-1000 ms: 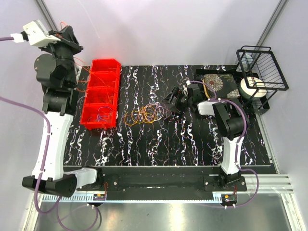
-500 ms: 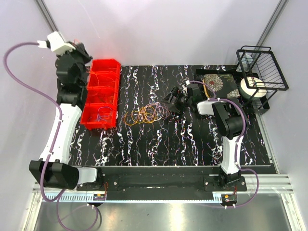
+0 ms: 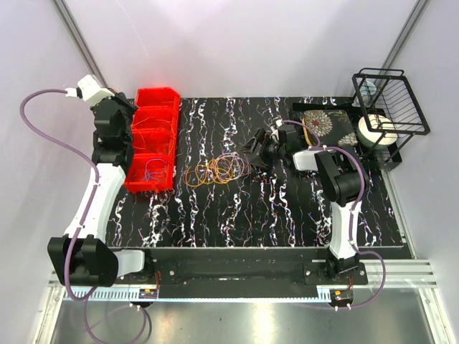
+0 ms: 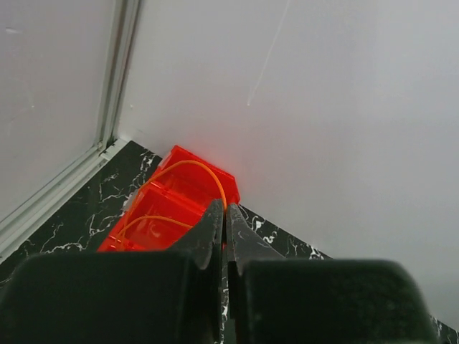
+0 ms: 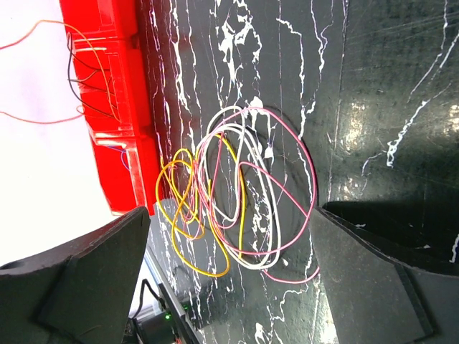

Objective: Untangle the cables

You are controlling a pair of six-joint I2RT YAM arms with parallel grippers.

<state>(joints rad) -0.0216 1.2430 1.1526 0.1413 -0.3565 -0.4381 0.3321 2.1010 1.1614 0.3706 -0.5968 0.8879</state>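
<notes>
The cables [image 3: 215, 170] lie as a tangle of orange, yellow, pink and white loops on the black marbled table [image 3: 287, 208]. They also show in the right wrist view [image 5: 215, 154]. My right gripper [image 3: 257, 150] is open just right of the tangle, and its jaws [image 5: 235, 209] stand wide on either side of it without touching. My left gripper [image 3: 126, 109] is at the far left end of the red bin [image 3: 152, 140]. Its jaws [image 4: 224, 208] are shut on a thin orange wire [image 4: 193, 165] that arcs over the bin [image 4: 197, 186].
The red bin has several compartments that hold loose orange wires and a blue one [image 3: 152, 170]. A black wire rack [image 3: 391, 107], a white roll [image 3: 376, 129] and a floral board [image 3: 326, 122] stand at the back right. A wall runs close behind the bin.
My left arm has come down from high on the left and now reaches to the bin's far end with the orange wire. The right arm and the tangle have not moved.
</notes>
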